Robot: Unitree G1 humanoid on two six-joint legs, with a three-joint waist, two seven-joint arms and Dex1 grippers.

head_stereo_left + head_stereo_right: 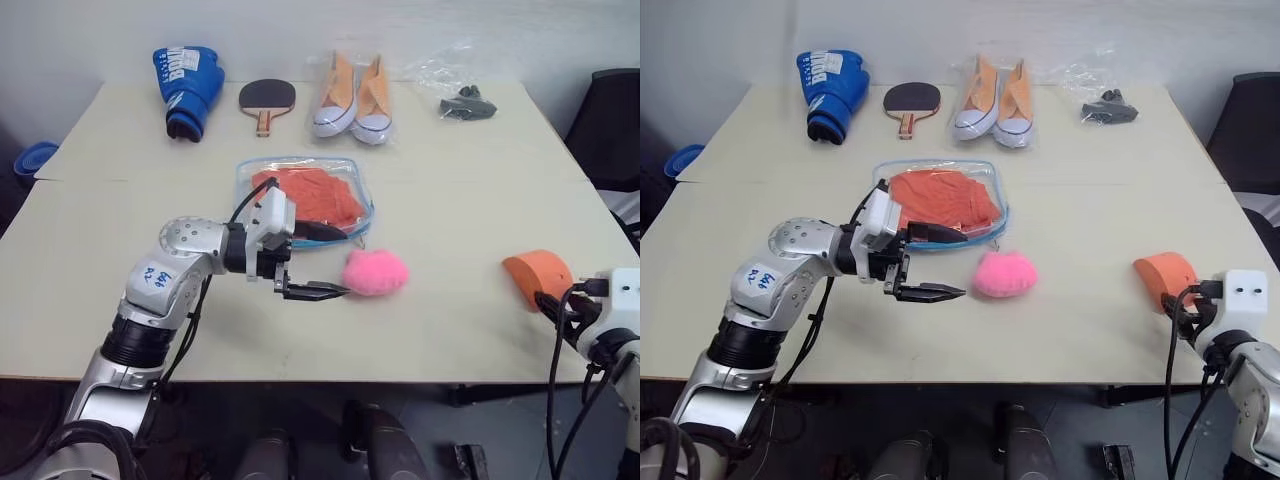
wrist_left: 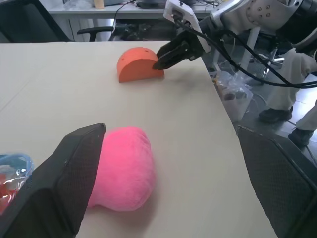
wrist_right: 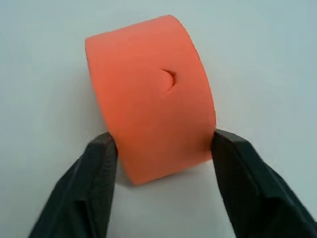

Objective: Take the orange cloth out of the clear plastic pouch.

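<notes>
Left claw (image 1: pixel 318 262) wide open, hovering by pouch (image 1: pixel 303 195) edge, ready to pin it. Cloth (image 1: pixel 310 193) inside pouch, mid-table. Right claw (image 3: pixel 161 148) straddles orange foam block (image 3: pixel 151 96); grip or release, cannot tell. Pink puff (image 1: pixel 375 272) beside.

left arm reaches in from 7 o'clock, forearm bent across toward 3 o'clock, its left hand (image 1: pixel 322 262) level with fingers spread wide. right hand (image 2: pixel 166 55) at 4 o'clock, fingers parted, pointing forward.
</notes>
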